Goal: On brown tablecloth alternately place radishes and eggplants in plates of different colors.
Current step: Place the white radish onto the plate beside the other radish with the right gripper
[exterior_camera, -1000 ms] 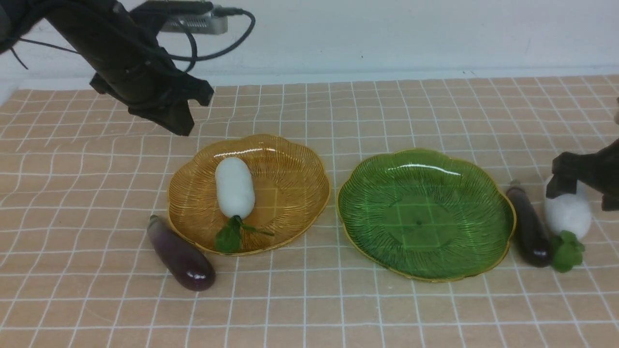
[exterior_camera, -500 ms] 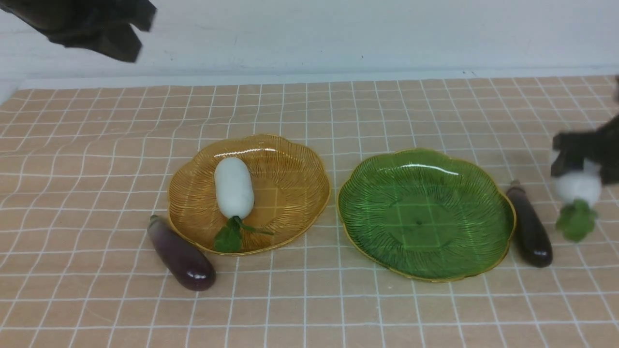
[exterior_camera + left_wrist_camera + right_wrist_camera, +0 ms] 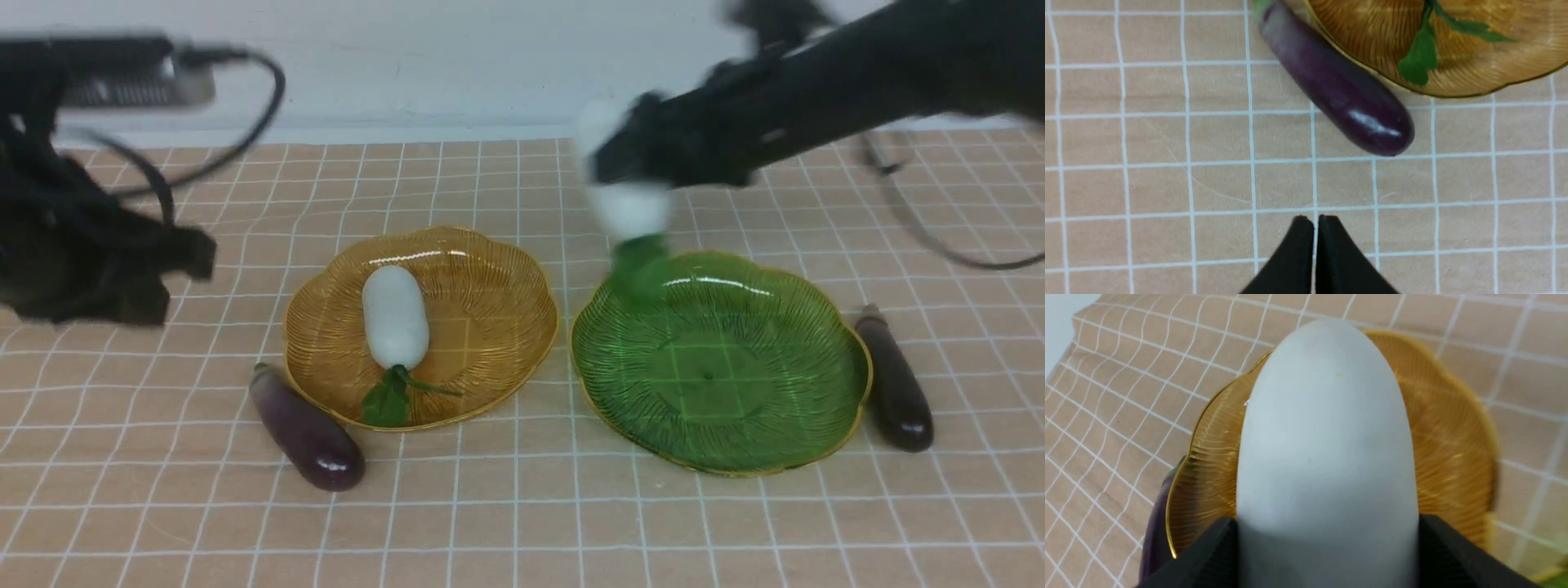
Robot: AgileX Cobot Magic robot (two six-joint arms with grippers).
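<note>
On the brown tablecloth an amber plate holds one white radish. The green plate is empty. My right gripper is shut on the second radish and holds it in the air above the green plate's far left rim, leaves hanging down; it fills the right wrist view. One eggplant lies left of the amber plate, the other right of the green plate. My left gripper is shut and empty above the cloth near the left eggplant.
A white wall runs along the far edge of the cloth. The left arm hangs blurred over the left part of the cloth, with a cable looping behind it. The right arm stretches in from the upper right.
My right gripper has lifted the radish from beside the right eggplant and carried it left, above the green plate's far rim. My left arm has swung away from the amber plate toward the left.
</note>
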